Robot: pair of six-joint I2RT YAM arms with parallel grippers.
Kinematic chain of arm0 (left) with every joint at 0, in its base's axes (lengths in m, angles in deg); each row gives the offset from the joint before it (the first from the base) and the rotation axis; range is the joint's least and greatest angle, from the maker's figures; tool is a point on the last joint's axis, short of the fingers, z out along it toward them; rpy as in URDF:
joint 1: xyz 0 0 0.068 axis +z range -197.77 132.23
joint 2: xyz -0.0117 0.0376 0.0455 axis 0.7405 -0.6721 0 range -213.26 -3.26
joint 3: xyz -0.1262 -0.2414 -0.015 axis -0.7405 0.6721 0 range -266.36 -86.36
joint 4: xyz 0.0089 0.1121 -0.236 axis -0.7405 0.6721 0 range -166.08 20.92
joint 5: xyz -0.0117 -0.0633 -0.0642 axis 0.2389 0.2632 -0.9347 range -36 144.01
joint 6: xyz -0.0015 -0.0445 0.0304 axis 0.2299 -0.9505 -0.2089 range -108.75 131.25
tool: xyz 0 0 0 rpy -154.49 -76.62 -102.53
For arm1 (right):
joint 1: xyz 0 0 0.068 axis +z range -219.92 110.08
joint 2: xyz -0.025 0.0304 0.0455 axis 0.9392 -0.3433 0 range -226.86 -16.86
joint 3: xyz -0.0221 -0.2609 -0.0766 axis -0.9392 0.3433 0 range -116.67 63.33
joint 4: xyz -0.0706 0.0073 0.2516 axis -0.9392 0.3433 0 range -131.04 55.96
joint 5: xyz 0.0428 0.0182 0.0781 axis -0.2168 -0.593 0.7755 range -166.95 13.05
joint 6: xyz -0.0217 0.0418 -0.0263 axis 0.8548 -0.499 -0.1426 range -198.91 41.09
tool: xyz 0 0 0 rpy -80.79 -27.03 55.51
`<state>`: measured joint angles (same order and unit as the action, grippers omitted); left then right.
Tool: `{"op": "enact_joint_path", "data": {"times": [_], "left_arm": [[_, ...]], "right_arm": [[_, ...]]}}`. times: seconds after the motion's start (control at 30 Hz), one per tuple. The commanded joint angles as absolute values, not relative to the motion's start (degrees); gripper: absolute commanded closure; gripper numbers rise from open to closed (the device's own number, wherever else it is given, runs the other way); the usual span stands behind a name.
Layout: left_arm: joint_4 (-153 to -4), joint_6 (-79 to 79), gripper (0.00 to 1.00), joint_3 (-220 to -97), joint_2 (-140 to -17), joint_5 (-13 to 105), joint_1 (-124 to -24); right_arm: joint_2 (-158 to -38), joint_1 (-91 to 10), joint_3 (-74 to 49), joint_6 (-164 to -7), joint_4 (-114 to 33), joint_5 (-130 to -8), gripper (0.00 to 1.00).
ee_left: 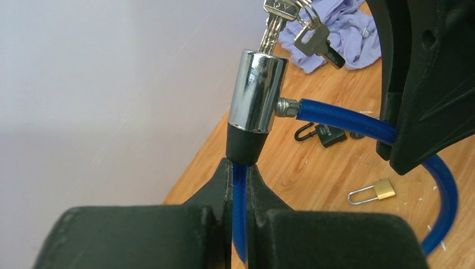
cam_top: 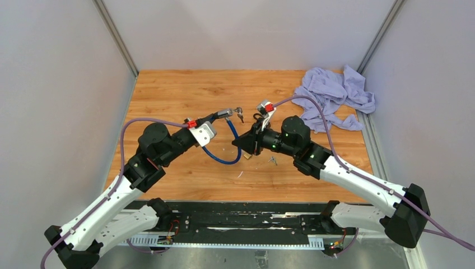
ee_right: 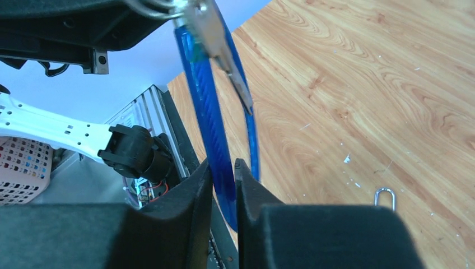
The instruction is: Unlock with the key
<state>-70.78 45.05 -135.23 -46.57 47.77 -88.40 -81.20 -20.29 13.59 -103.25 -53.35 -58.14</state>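
A blue cable lock (cam_top: pixel 219 157) hangs between my two grippers above the wooden table. Its chrome barrel (ee_left: pixel 257 92) is nearly level, with a key (ee_left: pixel 273 31) inserted in its right end and other keys dangling from the ring (cam_top: pixel 240 115). My left gripper (ee_left: pixel 240 165) is shut on the cable just behind the barrel's black collar; it also shows in the top view (cam_top: pixel 219 116). My right gripper (ee_right: pixel 223 165) is shut on the cable's other stretch (ee_right: pixel 213 123), close to the right of the barrel (cam_top: pixel 246 143). A hanging key (ee_right: pixel 221 50) shows above its fingers.
A brass padlock (ee_left: pixel 376 191) and a small black padlock (ee_left: pixel 327 134) lie on the table under the cable. A lilac cloth (cam_top: pixel 333 98) is heaped at the back right corner. Grey walls close in the table's sides and back.
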Motion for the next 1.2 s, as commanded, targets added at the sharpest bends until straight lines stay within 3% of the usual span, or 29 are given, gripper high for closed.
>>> {"op": "enact_joint_path", "data": {"times": [0.0, 0.07, 0.13, 0.17, 0.23, 0.27, 0.3, 0.67, 1.17], "left_arm": [[-74.1, 42.7, 1.0, -137.6, -45.0, 45.6, -88.8], [-73.4, 41.8, 1.0, -137.5, -44.8, 44.3, -88.8], [-72.5, 40.9, 0.96, -137.6, -44.7, 43.1, -88.8], [-72.1, 40.4, 0.9, -137.8, -44.7, 42.6, -88.8], [-71.1, 39.4, 0.6, -137.9, -44.5, 42.3, -88.8], [-71.1, 38.7, 0.5, -137.8, -44.2, 42.3, -88.8], [-71.0, 37.9, 0.46, -137.5, -43.9, 42.5, -88.8], [-62.9, 36.4, 0.4, -136.8, -43.2, 40.4, -88.7], [-57.2, 31.8, 0.39, -142.5, -50.5, 17.8, -80.0]], "right_arm": [[-79.0, -19.3, 15.5, -101.5, -58.3, -59.1, 0.89], [-78.3, -19.0, 15.8, -100.0, -58.3, -59.2, 0.99], [-77.3, -18.9, 15.8, -98.4, -57.4, -59.8, 0.99], [-76.8, -18.8, 15.8, -97.5, -56.8, -59.9, 0.99], [-76.0, -18.8, 15.7, -95.6, -55.5, -59.8, 1.0], [-75.6, -18.7, 15.7, -94.5, -54.8, -59.7, 1.0], [-75.1, -18.7, 15.8, -93.7, -54.1, -59.7, 0.99], [-71.4, -18.7, 17.1, -89.1, -50.4, -57.8, 0.99], [-67.4, -18.7, 16.7, -86.0, -47.0, -52.6, 0.99]]}}
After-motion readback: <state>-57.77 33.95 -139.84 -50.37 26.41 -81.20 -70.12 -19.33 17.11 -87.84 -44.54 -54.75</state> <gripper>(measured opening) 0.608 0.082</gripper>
